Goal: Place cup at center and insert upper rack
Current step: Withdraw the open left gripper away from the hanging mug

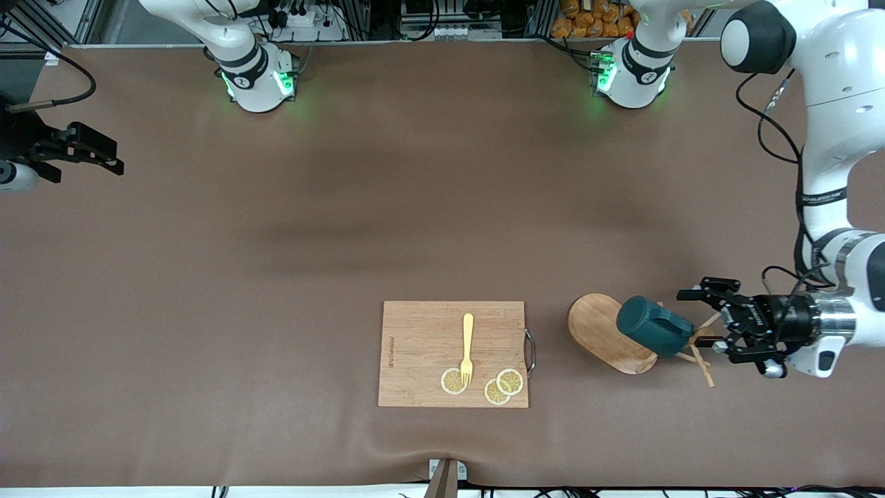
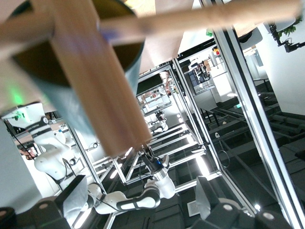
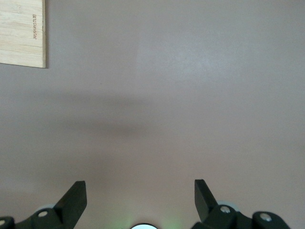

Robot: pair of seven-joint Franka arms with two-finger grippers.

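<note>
Cup (image 1: 653, 325) hangs on rack (image 1: 608, 333); wrist view shows dark inside.

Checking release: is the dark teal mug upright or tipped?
Tipped: the dark teal mug hangs sideways on the light wooden mug tree, beside the open left gripper.

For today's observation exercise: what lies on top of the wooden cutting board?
On the cutting board lie a yellow fork and three lemon slices. The fork's tines rest on one slice, covering part of it. Whatever is beneath the board cannot be seen.
</note>
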